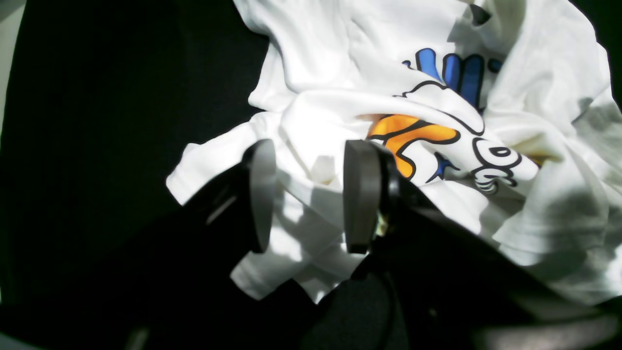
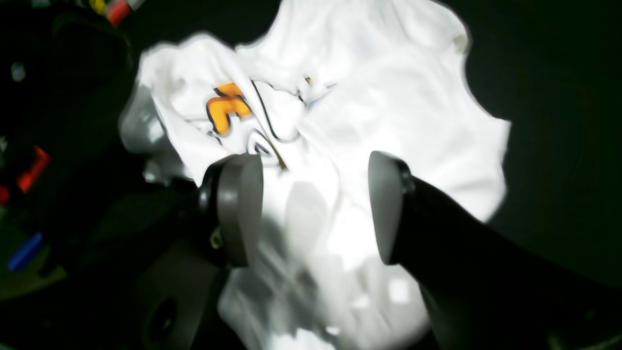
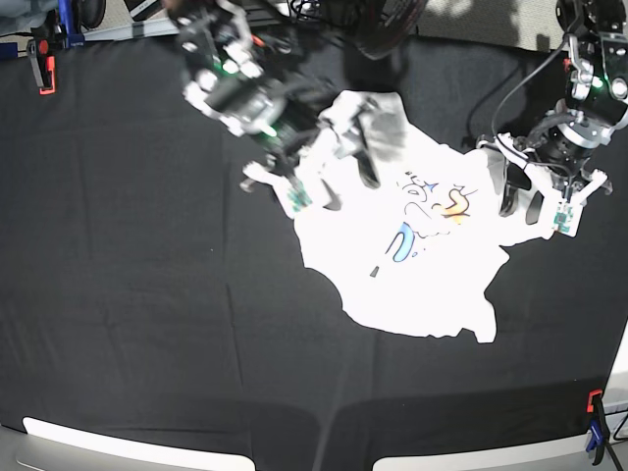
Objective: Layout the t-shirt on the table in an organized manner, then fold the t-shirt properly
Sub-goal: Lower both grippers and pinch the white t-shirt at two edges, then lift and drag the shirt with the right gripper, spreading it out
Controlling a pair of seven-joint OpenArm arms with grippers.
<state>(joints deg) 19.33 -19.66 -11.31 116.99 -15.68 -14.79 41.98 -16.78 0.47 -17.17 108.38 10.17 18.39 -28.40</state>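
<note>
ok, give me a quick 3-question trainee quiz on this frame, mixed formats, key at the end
1. True or false: the t-shirt lies flat and smoothed out on the table.
2. The right end effector is: A) shut on a sleeve, B) open above the white cloth, C) out of every view.
3. Fill in: the printed letters nearest the left end effector in its wrist view are ____ with dark outlines.

Key: 1 false, it is crumpled; 2 B; 3 orange.

My arms (image 3: 245,93) are black and white with small green lights and black cables, and my fingers (image 1: 360,194) carry flat grey oval pads.
</note>
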